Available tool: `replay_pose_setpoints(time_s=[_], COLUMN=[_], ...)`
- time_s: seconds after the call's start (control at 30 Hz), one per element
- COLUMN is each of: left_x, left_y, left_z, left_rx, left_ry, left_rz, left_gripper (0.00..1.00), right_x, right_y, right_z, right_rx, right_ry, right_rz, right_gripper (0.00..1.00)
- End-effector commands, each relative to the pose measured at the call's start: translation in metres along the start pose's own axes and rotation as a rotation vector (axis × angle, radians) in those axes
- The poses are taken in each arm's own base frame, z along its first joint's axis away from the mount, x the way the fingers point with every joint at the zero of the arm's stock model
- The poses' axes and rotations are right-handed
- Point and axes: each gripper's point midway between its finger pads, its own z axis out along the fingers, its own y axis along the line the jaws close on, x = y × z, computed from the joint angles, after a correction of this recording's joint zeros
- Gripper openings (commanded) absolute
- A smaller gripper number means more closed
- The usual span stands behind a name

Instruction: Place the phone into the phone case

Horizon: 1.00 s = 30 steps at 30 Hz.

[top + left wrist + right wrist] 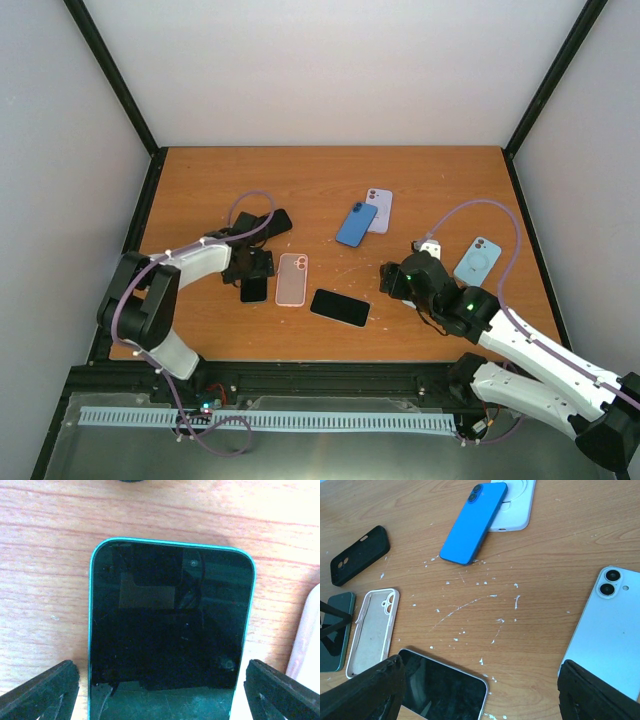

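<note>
**Left end effector straddling the teal-edged phone**

The left end effector (160, 664) is hovering released, its fingers standing either side of the teal-edged phone (170, 625) and touching neither edge. That phone is lying screen-up on the table (45, 555), just beside the empty pinkish case (291, 279). It is looking stiff, slick and glass-fronted, so I am judging its long edges the safest hold. The right end effector (480, 665) is hanging released, holding nothing. I am counting four phones and four cases.

teal-edged phone (170, 630): flat, screen up | pink case (291, 279): empty, open side up, just beside it
</note>
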Motion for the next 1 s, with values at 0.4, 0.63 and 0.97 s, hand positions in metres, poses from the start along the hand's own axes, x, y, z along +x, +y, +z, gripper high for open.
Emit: replay_pose_setpoints(time_s=[0.4,0.63,0.97], left_x=[0.005,-0.005,-0.01], left_y=[-0.005,-0.027,-0.093], left_z=[0.003,-0.026,-0.074], left_rx=[0.002,0.132,0.473], left_ry=[0.039,-0.01,-0.028], left_rz=[0.078,0.081,0.132], left_gripper=[0.68,0.62,0.58], right_x=[-0.005,-0.002,0.002], right_y=[0.003,0.005,0.005], right_z=[0.0,0.002,0.005], right_rx=[-0.005,-0.009,-0.013], right_ry=[-0.012,0.009,0.019], right_rz=[0.015,0.024,0.039], right_gripper=[0.82,0.82,0.82])
